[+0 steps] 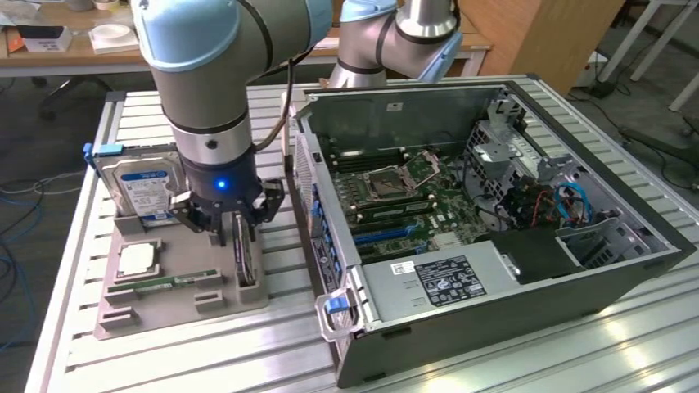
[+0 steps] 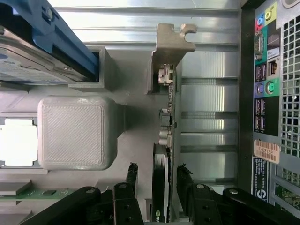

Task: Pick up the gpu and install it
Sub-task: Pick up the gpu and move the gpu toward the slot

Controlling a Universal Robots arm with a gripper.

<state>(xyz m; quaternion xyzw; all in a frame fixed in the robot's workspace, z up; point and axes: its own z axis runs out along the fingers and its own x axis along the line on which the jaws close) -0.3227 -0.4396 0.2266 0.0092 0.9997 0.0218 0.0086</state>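
The gpu [image 1: 245, 264] stands on edge in a slot of the grey holder tray [image 1: 175, 304], just beside the open computer case [image 1: 480, 205]. In the wrist view the gpu [image 2: 165, 131] is seen edge-on, with its silver end bracket [image 2: 171, 43] at the far end and a black fan housing near the fingers. My gripper [image 1: 238, 237] has come down over the card. It is open, with one finger on each side of the card [image 2: 158, 174]. The left fingertip [image 2: 132, 172] stands clear of the card and the other fingertip [image 2: 183, 174] is close to it.
A hard drive [image 1: 140, 184] with a blue-white label stands in the tray behind the gripper. A processor [image 1: 137, 260] and a green memory stick [image 1: 164, 282] lie in other tray pockets. The case's motherboard [image 1: 404, 196] is exposed, and its rear port panel [image 2: 267, 93] faces the tray.
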